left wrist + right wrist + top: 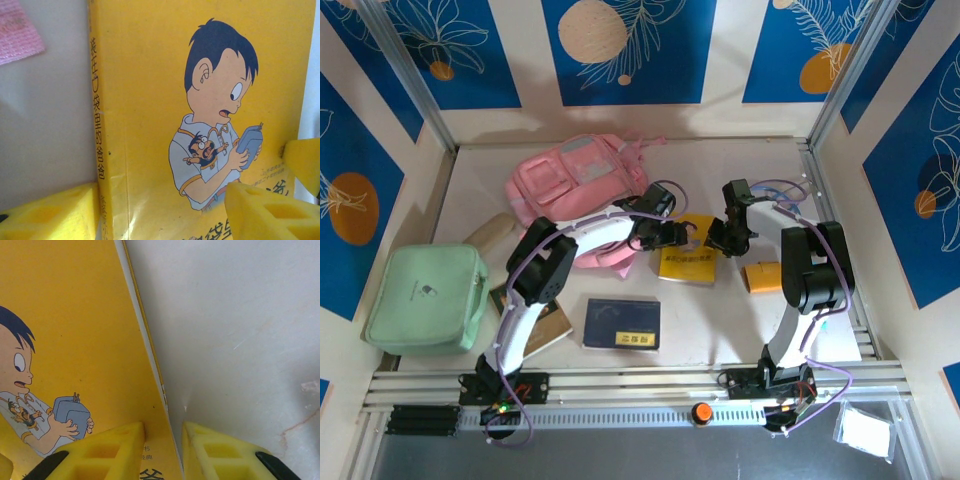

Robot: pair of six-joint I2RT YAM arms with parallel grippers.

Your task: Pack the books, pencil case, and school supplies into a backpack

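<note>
Over the yellow book's [150, 75] spine, the left hand [157, 215] is straddling wide. The right hand [165, 440], narrow, is bracketing the opposite edge; a finger should be wedging underneath first.

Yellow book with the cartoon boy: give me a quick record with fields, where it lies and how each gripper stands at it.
book: yellow book, flat on the table, beside the pink backpack
left gripper: open wide, straddling the spine edge
right gripper: open narrowly, straddling the opposite edge
grip: neither closed on it
</note>
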